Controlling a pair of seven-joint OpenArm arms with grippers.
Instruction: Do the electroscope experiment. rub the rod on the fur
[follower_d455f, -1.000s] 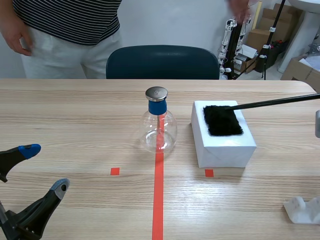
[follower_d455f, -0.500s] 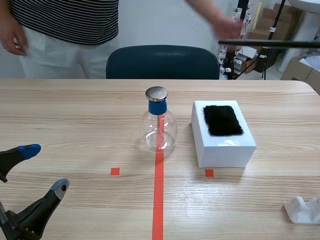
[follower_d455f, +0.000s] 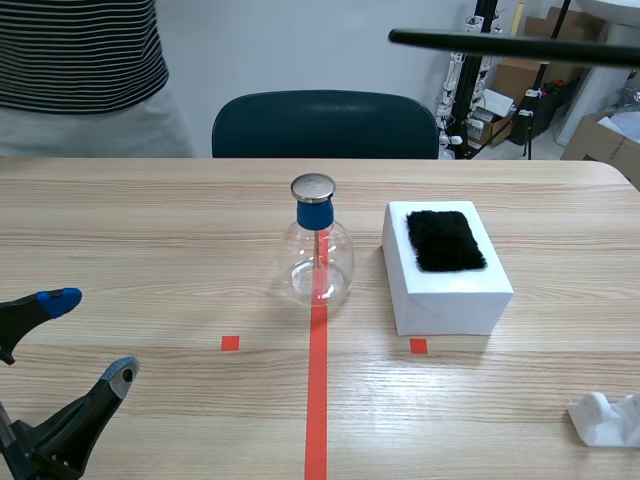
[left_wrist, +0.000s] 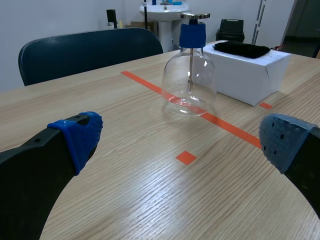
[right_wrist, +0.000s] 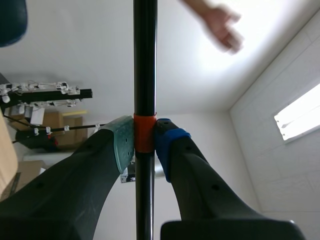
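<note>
Rod (follower_d455f: 500, 46) hangs high over the bench (follower_d455f: 150, 230), well apart from the fur (follower_d455f: 446, 240); only your right wrist view shows the right end effector (right_wrist: 145, 142) clamped on it. Your left end effector (left_wrist: 182, 139) sits spread wide.

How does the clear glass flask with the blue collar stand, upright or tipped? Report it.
Upright. The clear glass flask rests on its base on the wooden table, its round metal cap straight above.
</note>
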